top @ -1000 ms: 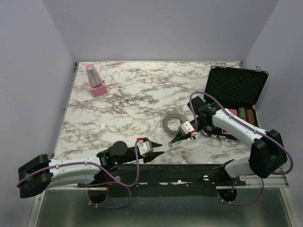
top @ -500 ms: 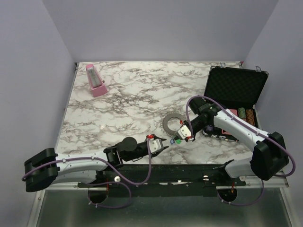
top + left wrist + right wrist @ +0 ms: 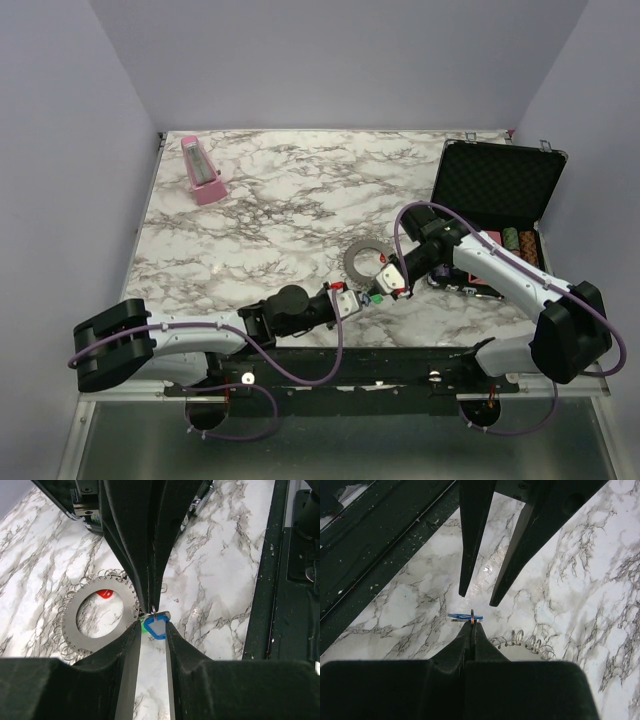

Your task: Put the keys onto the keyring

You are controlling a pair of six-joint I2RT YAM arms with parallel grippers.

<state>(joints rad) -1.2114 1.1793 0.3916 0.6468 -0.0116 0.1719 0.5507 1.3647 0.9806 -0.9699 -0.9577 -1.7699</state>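
Left wrist view shows the left pincer (image 3: 152,630) with its jaws parted to a narrow gap, one finger on either side of the blue key (image 3: 155,628). I cannot tell whether the pads touch the plastic head, but they do not look clamped on it. From the top of this view the right pincer (image 3: 152,607) reaches in, closed to a point and nipping the small wire loop at the key's top. This places the blue head between the left fingers. I read this as a handover: the right holds the key by its loop while the left lines up to take the head. That would free one grip to work the loop onto the ring.

Just left of the meeting point lies the keyring (image 3: 69,622), flat on the counter (image 3: 215,580), its rim fringed with small wire coils. A red key (image 3: 103,593) sits inside its hole, and whether it is already attached is unclear. A sliver of green key (image 3: 143,629) shows beside the left finger. Meeting this close to the ring's edge probably keeps the coming move short. Farther off, an open case (image 3: 498,185) stands at the counter's right side.
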